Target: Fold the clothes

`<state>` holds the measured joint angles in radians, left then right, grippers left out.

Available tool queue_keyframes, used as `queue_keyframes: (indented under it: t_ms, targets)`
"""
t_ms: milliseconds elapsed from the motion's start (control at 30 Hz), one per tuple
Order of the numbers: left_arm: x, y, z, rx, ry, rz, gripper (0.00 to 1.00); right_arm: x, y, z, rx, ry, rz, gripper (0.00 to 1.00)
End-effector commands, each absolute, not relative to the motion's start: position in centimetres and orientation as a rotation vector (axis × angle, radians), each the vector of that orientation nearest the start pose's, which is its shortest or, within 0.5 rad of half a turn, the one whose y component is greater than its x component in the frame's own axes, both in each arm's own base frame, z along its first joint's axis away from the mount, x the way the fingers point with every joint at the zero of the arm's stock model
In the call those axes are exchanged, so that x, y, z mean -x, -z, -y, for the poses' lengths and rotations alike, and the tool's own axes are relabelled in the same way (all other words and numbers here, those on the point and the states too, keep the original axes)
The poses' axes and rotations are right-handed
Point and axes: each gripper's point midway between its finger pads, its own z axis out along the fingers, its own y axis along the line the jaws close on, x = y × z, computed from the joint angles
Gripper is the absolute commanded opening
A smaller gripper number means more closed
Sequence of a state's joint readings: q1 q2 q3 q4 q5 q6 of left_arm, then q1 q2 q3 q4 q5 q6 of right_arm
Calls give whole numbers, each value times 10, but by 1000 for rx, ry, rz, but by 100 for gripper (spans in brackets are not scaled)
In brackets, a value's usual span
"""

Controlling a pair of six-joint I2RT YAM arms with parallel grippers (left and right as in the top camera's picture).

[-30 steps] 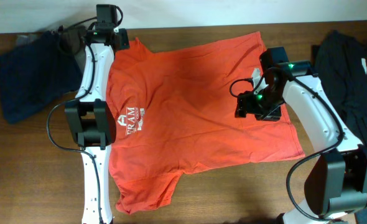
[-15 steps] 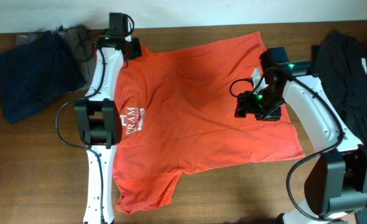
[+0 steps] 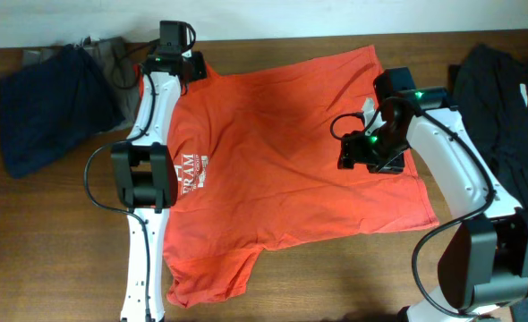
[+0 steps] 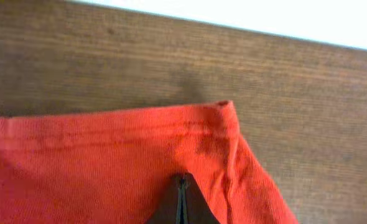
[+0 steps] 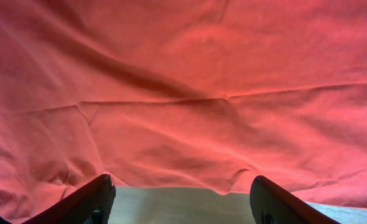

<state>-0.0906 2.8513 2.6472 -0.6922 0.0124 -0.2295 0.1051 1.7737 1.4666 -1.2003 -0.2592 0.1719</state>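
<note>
The orange-red T-shirt (image 3: 282,152) with white lettering lies spread across the wooden table. My left gripper (image 3: 190,67) is at its far-left corner, shut on the fabric. In the left wrist view the closed tips (image 4: 182,186) sit in red cloth just behind the stitched hem corner (image 4: 224,106). My right gripper (image 3: 358,152) hovers over the T-shirt's right part, open. Its fingers (image 5: 102,193) stand wide apart with nothing between them, and the wrinkled cloth edge (image 5: 190,112) lies just ahead.
A navy garment (image 3: 45,107) and a grey one (image 3: 112,54) lie at the far left. A black garment (image 3: 506,89) is heaped at the right edge. Bare wood (image 3: 336,277) shows in front of the T-shirt. A white wall (image 4: 264,18) borders the far table edge.
My left gripper has shifted right and slightly nearer, pulling the T-shirt's far-left corner and left edge with it and uncovering the grey garment. The right arm has not moved.
</note>
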Motion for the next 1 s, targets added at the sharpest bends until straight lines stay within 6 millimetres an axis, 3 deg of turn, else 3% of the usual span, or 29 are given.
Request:
queue_keyframes:
  t_ms: [0, 233, 367, 500, 567, 600, 667, 700, 800, 833, 867, 967]
  targets:
    - [-650, 96, 63, 187, 145, -2623, 1, -335, -122, -81, -58, -399, -3067, 75]
    - [-663, 125, 64, 182, 155, -2559, 1, -334, -122, -81, -58, -399, -3070, 75]
    - [-681, 113, 66, 173, 172, -2466, 1, -333, -121, -80, -59, -398, -3074, 75]
    - [-686, 107, 70, 164, 178, -2438, 1, -331, -121, -79, -61, -391, -3082, 75]
    - [-689, 100, 72, 160, 181, -2427, 16, -332, -120, -74, -63, -342, -3084, 76]
    - [-694, 90, 73, 158, 185, -2407, 29, -332, -119, -72, -65, -321, -3085, 82]
    - [-701, 69, 75, 150, 204, -2377, 36, -332, -119, -71, -64, -316, -3085, 87]
    - [-707, 42, 80, 134, 238, -2345, 50, -332, -119, -72, -65, -317, -3084, 92]
    - [-717, -16, 85, 114, 273, -2273, 75, -334, -119, -72, -64, -317, -3077, 99]
    - [-718, -45, 86, 109, 280, -2242, 94, -335, -119, -69, -82, -296, -3074, 99]
    - [-717, -62, 87, 106, 287, -2227, 99, -336, -118, -63, -126, -246, -3073, 99]
    - [-703, -113, 87, 101, 292, -2220, 99, -338, -117, -50, -234, -133, -3064, 99]
